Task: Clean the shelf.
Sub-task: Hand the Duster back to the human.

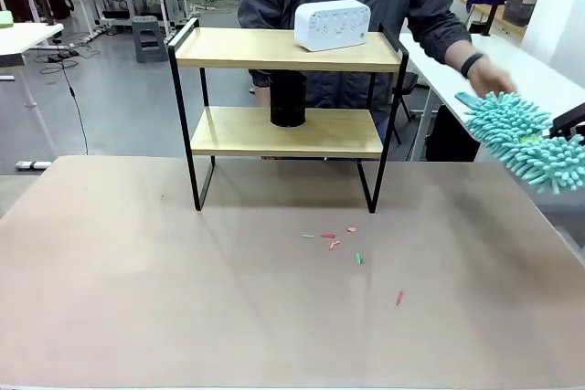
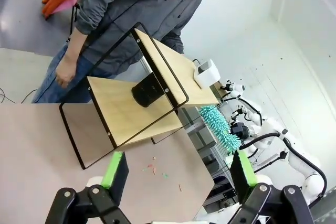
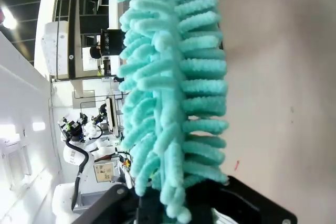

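Observation:
The shelf (image 1: 283,49) stands at the table's far middle, with two light boards in a black frame. A white box (image 1: 332,25) rests on its top board and a black cylinder (image 1: 287,98) on the lower one. At the right edge my right gripper (image 1: 567,123) is shut on a teal fluffy duster (image 1: 526,143), held in the air well right of the shelf. From the right wrist, the duster (image 3: 173,93) rises from the shut gripper (image 3: 173,205). My left gripper (image 2: 177,169) is open and holds nothing, high above the table, looking at the shelf (image 2: 131,95) and the duster (image 2: 218,127).
Several small red and green scraps (image 1: 331,240) lie on the brown table (image 1: 137,289) in front of the shelf. A person stands behind the shelf, one hand (image 1: 491,82) just above the duster's far end. White desks stand behind.

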